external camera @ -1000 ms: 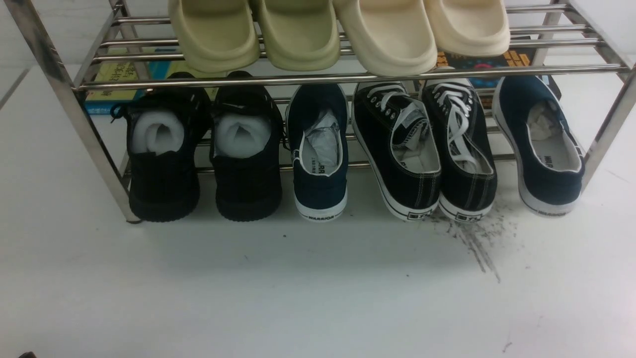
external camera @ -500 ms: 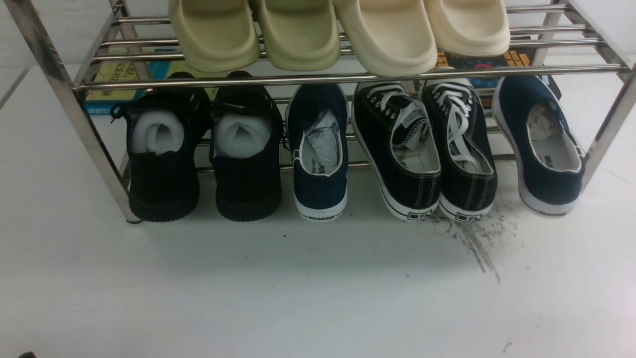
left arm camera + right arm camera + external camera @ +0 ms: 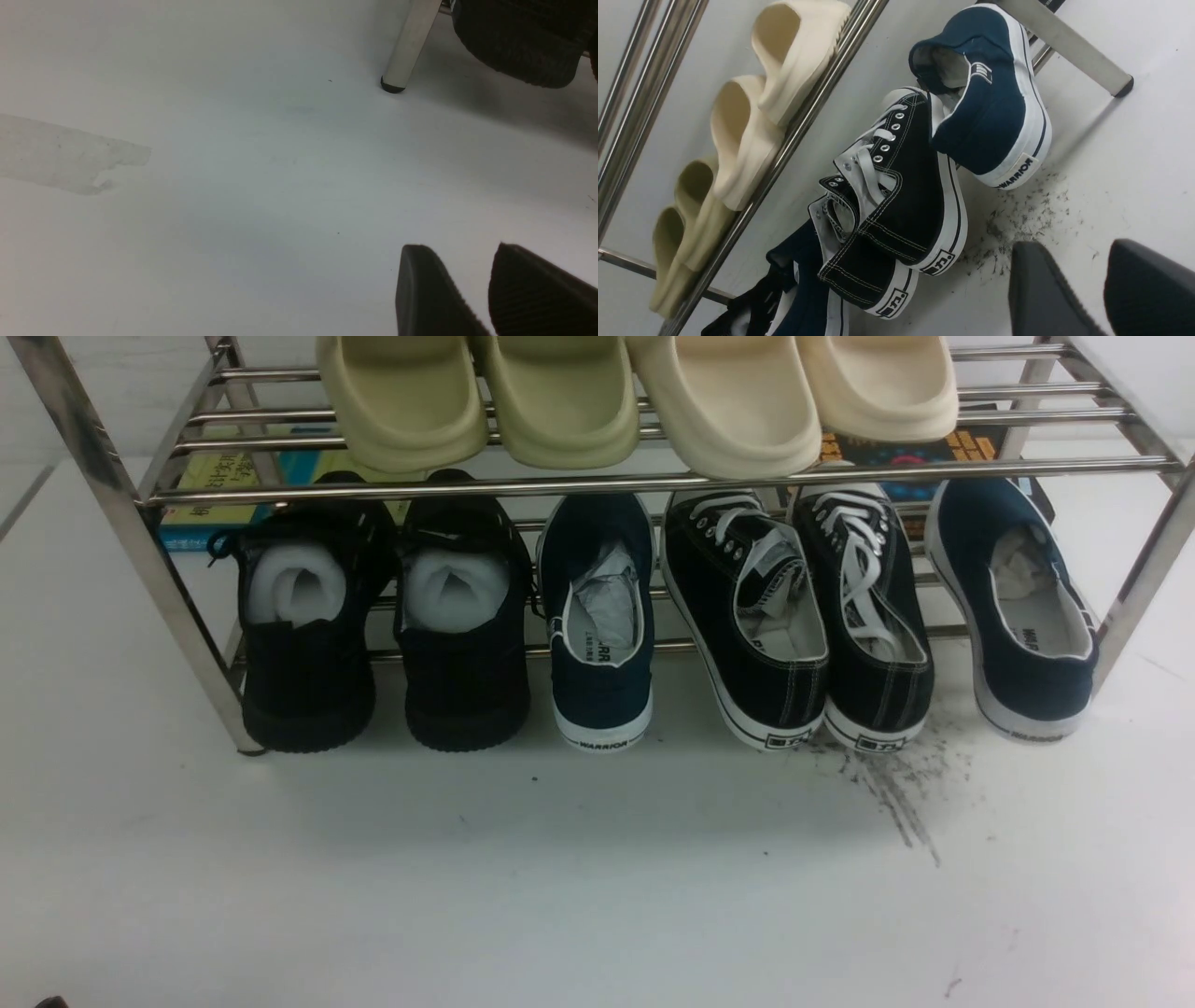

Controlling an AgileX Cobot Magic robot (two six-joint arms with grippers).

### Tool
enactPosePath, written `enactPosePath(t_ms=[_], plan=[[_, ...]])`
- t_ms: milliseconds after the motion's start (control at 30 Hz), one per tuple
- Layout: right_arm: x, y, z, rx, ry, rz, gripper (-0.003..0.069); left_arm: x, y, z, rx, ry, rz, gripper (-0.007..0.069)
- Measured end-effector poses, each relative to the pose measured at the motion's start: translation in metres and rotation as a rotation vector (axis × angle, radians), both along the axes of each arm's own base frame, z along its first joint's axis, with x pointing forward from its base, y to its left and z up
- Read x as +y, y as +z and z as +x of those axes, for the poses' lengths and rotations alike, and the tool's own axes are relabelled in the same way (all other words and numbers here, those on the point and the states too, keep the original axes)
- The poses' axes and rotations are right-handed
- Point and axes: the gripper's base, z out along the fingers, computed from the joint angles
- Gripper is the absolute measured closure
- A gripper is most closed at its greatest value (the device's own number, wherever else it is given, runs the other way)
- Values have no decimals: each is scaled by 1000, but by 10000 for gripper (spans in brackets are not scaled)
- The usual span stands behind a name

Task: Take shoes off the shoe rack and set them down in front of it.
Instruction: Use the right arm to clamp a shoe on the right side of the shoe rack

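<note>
Since neither one has been taken off yet, the pair of black canvas lace-up sneakers with white soles (image 3: pixel 794 681) sits on the lower tier of the shiny chrome tube shoe rack (image 3: pixel 420 490), heels tipped out toward the robot, flanked by navy slip-ons (image 3: pixel 602 653). The left gripper (image 3: pixel 467 280) and right gripper (image 3: pixel 1083 275) hang low over the white floor (image 3: pixel 560 877), fingers apart and empty, seemingly readied for a heel grasp.

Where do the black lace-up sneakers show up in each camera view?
Front view: black lace-up sneakers on the lower tier of the rack, right of centre.
Left wrist view: not in it.
Right wrist view: there, next to a navy slip-on.
Shared landmark: dark scuff marks on the floor by their heels.
</note>
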Motion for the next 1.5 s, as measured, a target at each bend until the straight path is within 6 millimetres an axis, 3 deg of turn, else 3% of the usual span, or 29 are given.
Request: enactPosePath(t_ms=[200,267,333,367,433,567,633,733,800,867,933,1067,1100,1133,1167,1333,1500], plan=[[0,0,-1,24,7,-20,432,0,0,0,0,0,0,385],[1,9,-3,36,16,-83,456,0,0,0,0,0,0,385],[-1,35,-6,52,22,-239,517,0,0,0,0,0,0,385],[-1,37,-6,56,22,-253,522,0,0,0,0,0,0,385],[-5,67,-6,131,22,-431,586,0,0,0,0,0,0,385],[-11,93,1,316,30,-629,657,0,0,0,0,0,0,385],[-15,98,19,548,70,-738,662,0,0,0,0,0,0,385],[-15,101,34,669,112,-775,662,0,0,0,0,0,0,385],[-11,103,59,796,202,-809,661,0,0,0,0,0,0,385],[-8,102,71,831,253,-813,659,0,0,0,0,0,0,385],[2,102,103,834,388,-847,647,0,0,0,0,0,0,385],[14,97,134,817,506,-816,609,0,0,0,0,0,0,385],[21,96,153,805,572,-806,573,0,0,0,0,0,0,385],[22,96,155,800,581,-797,564,0,0,0,0,0,0,385],[28,98,170,775,631,-792,525,0,0,0,0,0,0,385],[44,114,207,672,732,-767,384,0,0,0,0,0,0,385],[72,129,233,590,822,-818,342,0,0,0,0,0,0,385]])
